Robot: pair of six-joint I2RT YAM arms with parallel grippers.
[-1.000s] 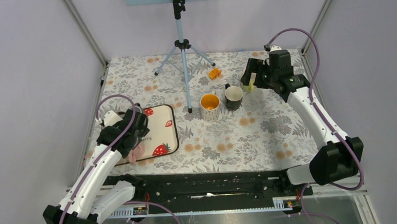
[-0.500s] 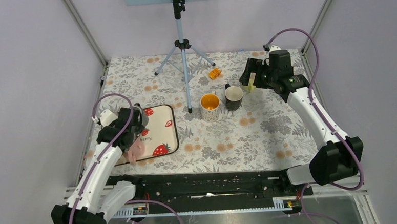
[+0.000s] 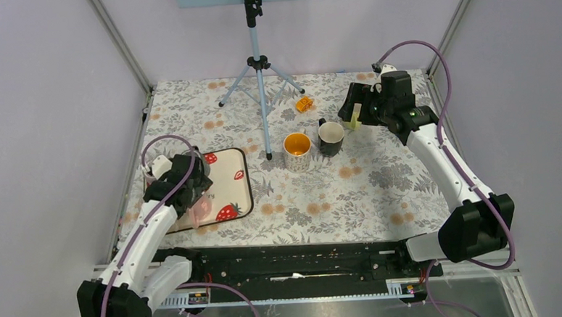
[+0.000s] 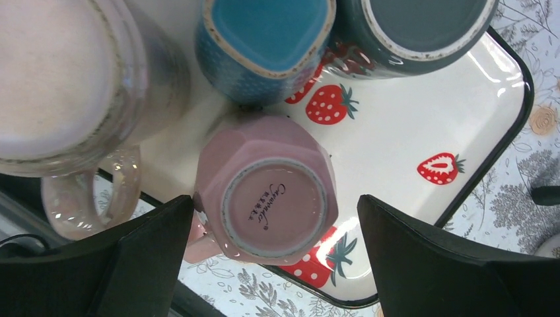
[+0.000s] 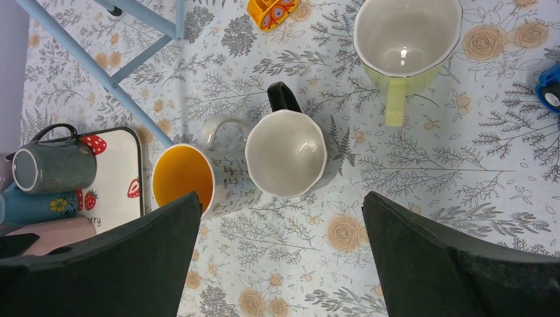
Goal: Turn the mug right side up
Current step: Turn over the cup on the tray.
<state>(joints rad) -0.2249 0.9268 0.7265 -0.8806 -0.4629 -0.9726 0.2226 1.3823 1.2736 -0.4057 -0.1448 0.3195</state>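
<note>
A pink mug (image 4: 271, 198) stands upside down, base up, on the near edge of the strawberry tray (image 4: 422, 125). Its handle points to the lower left. In the top view the pink mug (image 3: 198, 211) peeks out below my left gripper (image 3: 191, 194). My left gripper (image 4: 274, 206) is open, directly above the mug, one finger on each side and not touching it. My right gripper (image 3: 351, 115) is open and empty, hovering above the table at the far right (image 5: 281, 197).
A glass mug (image 4: 59, 79), a blue mug (image 4: 264, 46) and a grey mug (image 4: 416, 33) crowd the tray beside the pink one. A yellow-lined mug (image 3: 297, 150), a black mug (image 3: 331, 136) and a pale green mug (image 5: 406, 39) stand upright mid-table. A tripod (image 3: 257, 72) stands behind.
My left gripper has moved only slightly and is over the pink mug. The right arm has barely moved.
</note>
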